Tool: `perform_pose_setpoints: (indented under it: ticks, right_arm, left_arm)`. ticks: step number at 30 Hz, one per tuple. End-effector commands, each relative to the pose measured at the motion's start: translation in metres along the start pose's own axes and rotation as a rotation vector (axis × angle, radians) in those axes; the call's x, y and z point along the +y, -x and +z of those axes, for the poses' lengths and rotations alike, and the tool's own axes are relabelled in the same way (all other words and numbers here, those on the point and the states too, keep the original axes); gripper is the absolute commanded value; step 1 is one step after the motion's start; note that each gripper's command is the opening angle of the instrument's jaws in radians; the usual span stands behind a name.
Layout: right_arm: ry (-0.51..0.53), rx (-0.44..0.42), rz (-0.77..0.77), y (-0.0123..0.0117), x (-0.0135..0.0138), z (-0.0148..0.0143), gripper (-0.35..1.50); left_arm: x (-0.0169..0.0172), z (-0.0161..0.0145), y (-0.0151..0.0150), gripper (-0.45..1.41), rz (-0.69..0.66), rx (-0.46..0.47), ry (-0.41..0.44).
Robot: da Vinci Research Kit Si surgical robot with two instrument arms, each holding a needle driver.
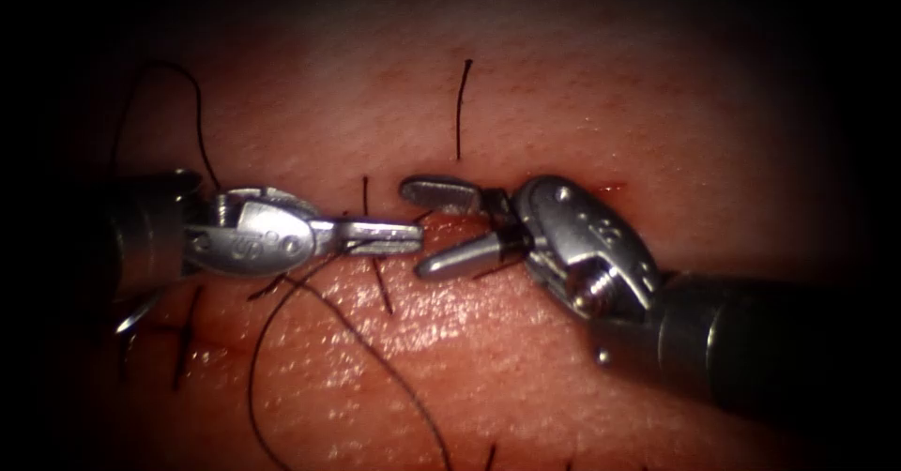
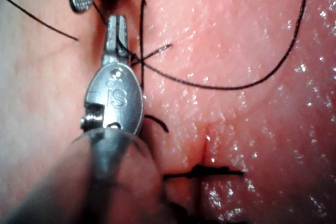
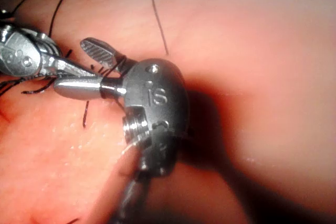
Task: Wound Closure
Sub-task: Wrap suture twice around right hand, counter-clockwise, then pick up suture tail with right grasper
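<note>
Shut on thread (image 1: 375, 283): left tool (image 1: 408, 235), over the cut (image 1: 450, 232). Gaping, holding nothing: right tool (image 1: 427, 227). Finished stitch (image 2: 205, 171) plain from left wrist. Needle partly seen, below the left tool's shaft.

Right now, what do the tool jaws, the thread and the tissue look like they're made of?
The left tool and the right tool look like polished metal: silvery, with bright highlights and a ridged inner face on the right one. The thread looks like a thin dark filament, matte; the fiber can't be told. The tissue is soft, moist pork belly: pink, glistening, finely pebbled.
</note>
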Motion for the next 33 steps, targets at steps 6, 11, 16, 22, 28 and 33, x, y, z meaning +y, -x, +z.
perform_pose_setpoints:
  ticks: [6,11,16,22,28,33]
  right_arm:
    - [0.19,0.007,0.038,-0.0005,0.0007,-0.0003,0.74]
    - [0.269,0.017,0.059,-0.0008,0.0009,-0.0007,0.59]
    - [0.389,0.008,0.086,-0.0009,0.0011,-0.0009,0.58]
    - [0.482,-0.015,0.056,-0.0006,0.0017,-0.001,0.76]
    - [0.542,-0.056,0.032,-0.0002,0.0023,-0.0013,0.88]
    - [0.567,-0.055,0.028,-0.0007,0.0034,-0.0011,0.88]
  left_arm:
    - [0.0014,0.0011,-0.0001,-0.45,0.013,-0.033,-0.014]
    - [0.0023,0.0015,-0.0003,-0.45,0.019,-0.055,-0.007]
    - [0.0033,0.0021,-0.0012,-0.45,0.014,-0.073,-0.008]
    - [0.0035,0.0036,-0.0027,-0.45,0.025,-0.085,-0.009]
    - [0.0024,0.005,-0.004,-0.45,0.033,-0.086,-0.018]
    - [0.0005,0.0055,-0.0044,-0.45,0.026,-0.085,-0.024]
